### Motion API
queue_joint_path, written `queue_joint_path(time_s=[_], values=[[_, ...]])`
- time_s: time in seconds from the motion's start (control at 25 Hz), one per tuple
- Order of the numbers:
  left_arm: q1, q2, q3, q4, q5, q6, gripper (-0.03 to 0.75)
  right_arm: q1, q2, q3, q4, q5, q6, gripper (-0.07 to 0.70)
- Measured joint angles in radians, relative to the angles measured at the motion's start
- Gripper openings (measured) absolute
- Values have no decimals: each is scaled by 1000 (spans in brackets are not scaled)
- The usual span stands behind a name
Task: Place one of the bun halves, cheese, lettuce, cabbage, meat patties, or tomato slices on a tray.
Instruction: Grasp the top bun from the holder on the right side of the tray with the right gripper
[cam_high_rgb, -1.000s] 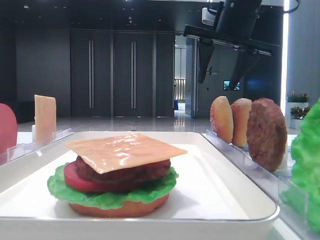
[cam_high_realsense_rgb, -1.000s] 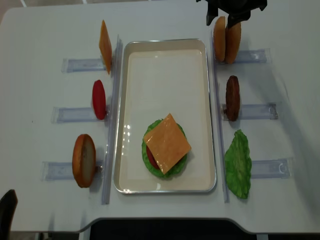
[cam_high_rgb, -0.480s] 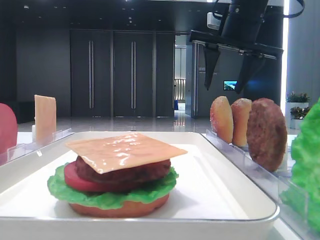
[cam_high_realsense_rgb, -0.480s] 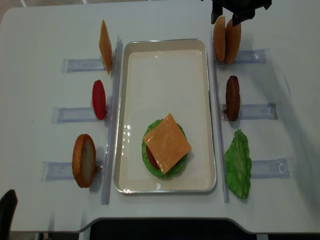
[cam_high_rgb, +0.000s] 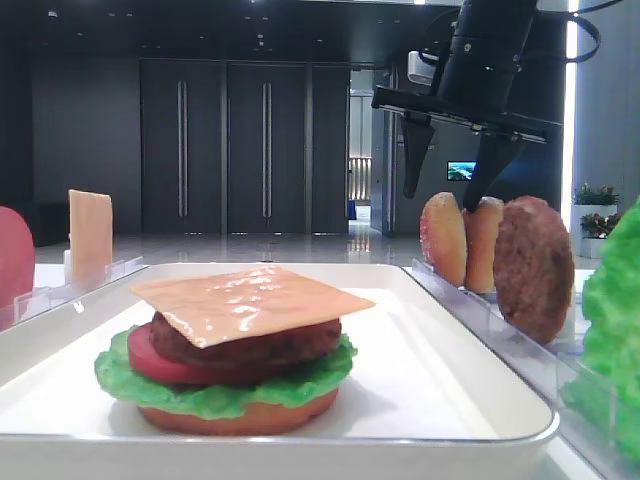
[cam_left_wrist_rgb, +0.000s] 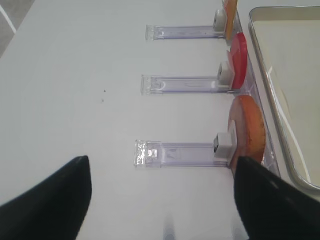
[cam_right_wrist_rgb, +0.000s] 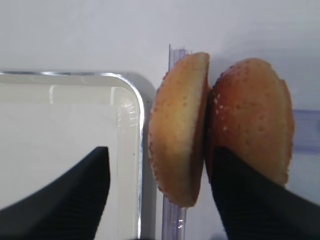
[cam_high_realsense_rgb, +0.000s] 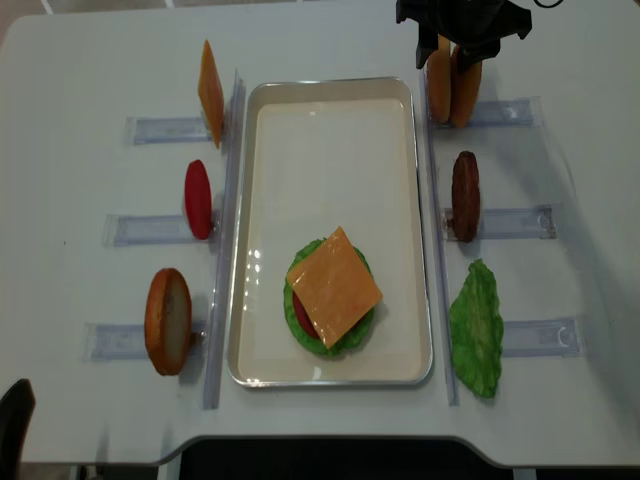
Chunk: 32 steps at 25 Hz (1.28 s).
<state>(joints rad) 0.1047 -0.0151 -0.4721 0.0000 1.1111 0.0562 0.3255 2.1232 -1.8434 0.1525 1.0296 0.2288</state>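
R claw (cam_right_wrist_rgb: 155, 192) part open, empty, straddling the inner bun (cam_right_wrist_rgb: 180, 127) from above; one finger drops betw. the two buns. Bun stands on edge in rack just beside tray (cam_right_wrist_rgb: 131, 100) corner. L claw (cam_left_wrist_rgb: 162, 200) open, far off.

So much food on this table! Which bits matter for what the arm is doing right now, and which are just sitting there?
In play:
- right gripper, open, above the buns
- two upright bun halves in the rack
- white tray
- half-built burger

Sitting idle:
- spare cheese slice
- tomato slice
- left-side bun
- meat patty
- lettuce leaf
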Motion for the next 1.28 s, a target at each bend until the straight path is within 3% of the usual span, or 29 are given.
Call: queue_joint_path(time_s=[1.28], values=[[0,0,0,0,0,0,692,0,40,-9,39,-19,-30,426]])
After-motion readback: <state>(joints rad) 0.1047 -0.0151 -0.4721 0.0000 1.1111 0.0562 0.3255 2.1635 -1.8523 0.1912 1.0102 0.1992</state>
